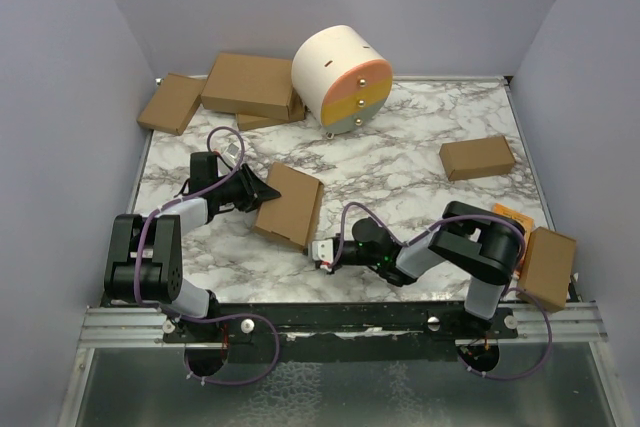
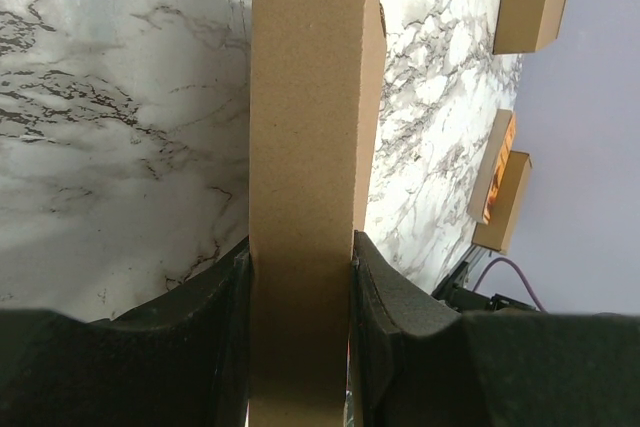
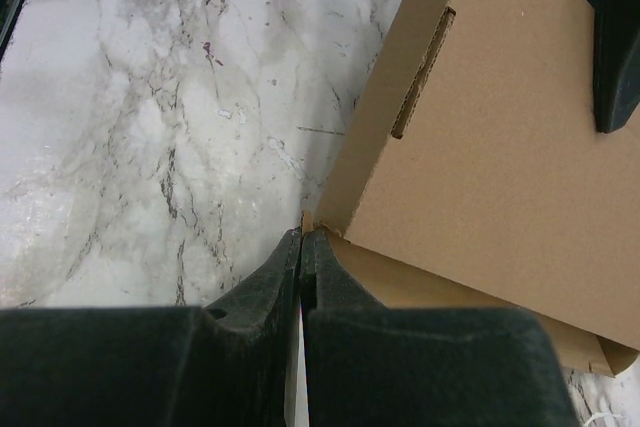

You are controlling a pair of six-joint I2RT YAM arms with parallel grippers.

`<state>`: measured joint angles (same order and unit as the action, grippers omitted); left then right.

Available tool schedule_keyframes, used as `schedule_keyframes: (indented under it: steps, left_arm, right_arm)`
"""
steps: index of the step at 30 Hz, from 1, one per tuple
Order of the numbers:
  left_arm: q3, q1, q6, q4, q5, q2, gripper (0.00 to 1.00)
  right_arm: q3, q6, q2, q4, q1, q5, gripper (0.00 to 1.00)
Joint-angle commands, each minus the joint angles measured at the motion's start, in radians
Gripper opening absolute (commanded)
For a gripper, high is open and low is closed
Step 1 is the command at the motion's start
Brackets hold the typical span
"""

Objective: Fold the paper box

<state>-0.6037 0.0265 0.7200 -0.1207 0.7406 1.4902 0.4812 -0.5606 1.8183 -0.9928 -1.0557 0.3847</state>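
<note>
At the left, our left end effector [image 1: 258,187] is clamped on the box [image 1: 292,207]. The wrist view shows both pads pressed against its two broad faces, with the narrow side wall running away between them. We judge this grip is there to anchor the box, so it cannot slide on the counter [image 1: 400,177] while the other arm works.

The box sits left of the counter's middle, already book-shaped, with a slit in its upper face. A lower layer of cardboard juts out under that face along the near edge, so we reckon the closing is not finished. We cannot tell whether the box lies flat or is tipped up.

To the right, the right end effector [image 1: 325,252] has its fingers pressed together with no gap, and the tips are at the box's near corner. A sliver of cardboard shows at the tips, but we cannot tell whether it is pinched. Closed fingers make a narrow pusher, which suits nudging that corner or flap home.

Further right, a small carton [image 1: 477,157] lies well apart, out of the way.
</note>
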Motion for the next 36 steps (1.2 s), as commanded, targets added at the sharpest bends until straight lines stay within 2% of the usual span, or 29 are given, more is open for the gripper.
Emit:
schedule_keyframes:
  steps: [1,36]
  left_arm:
    - [0.044,0.005,-0.04,0.179,-0.119,0.037,0.0]
    - [0.035,-0.019,-0.061,0.192,-0.1,0.05,0.0]
  right_arm:
    - [-0.04,0.053,-0.029,0.03,0.011,0.006,0.01]
    - [0.025,0.284,0.013,0.138,0.093,0.096,0.01]
